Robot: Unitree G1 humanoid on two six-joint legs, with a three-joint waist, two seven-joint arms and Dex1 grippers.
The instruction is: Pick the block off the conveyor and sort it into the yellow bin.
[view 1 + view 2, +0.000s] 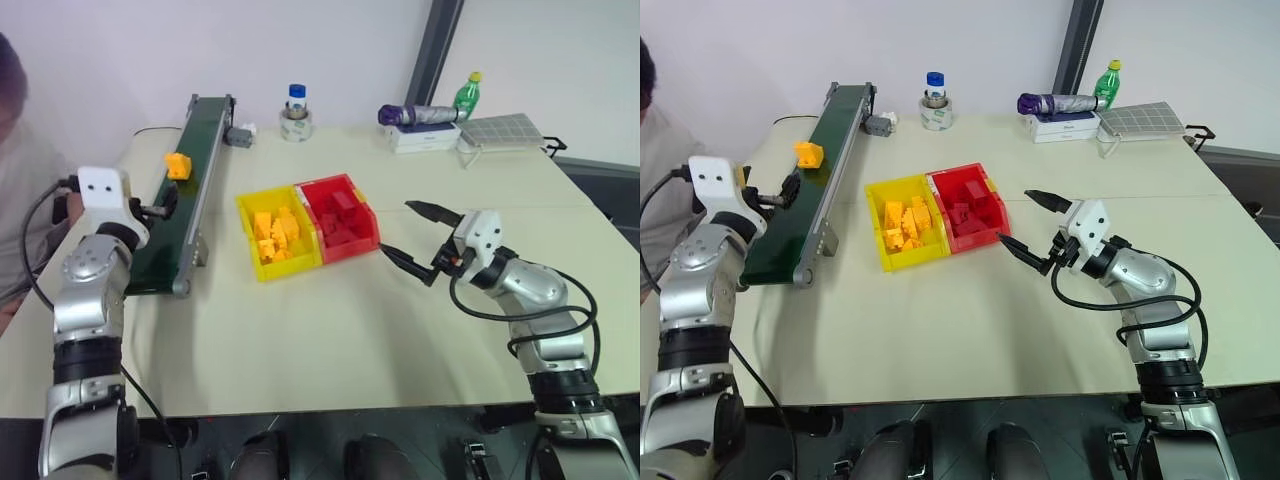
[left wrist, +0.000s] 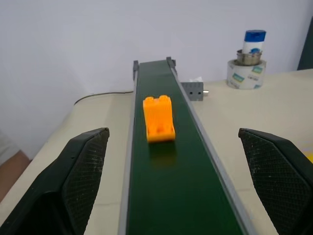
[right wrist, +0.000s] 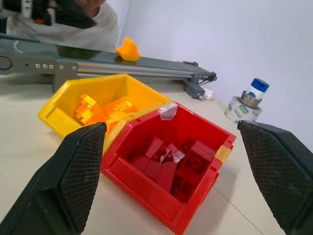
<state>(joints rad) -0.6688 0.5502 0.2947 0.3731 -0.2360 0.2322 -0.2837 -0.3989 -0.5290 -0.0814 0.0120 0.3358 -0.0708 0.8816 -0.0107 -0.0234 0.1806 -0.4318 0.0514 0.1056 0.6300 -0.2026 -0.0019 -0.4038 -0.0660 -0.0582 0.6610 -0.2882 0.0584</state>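
The block (image 2: 159,119) sat on the conveyor (image 1: 172,225) belt, partway along it. Your left hand (image 2: 181,186) hovered over the belt's near end, spread wide and empty. The yellow bin (image 1: 247,213) rested beside the conveyor; your right hand (image 1: 415,235) was wide open near the red bin (image 1: 368,222).

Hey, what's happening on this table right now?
A humanoid robot is sorting blocks. Its left end effector is open above the conveyor, lined up with an orange block riding on the belt and not yet touching it. The right end effector hangs open beside the red bin, holding nothing. The yellow bin, touching the red one, already holds yellow blocks.
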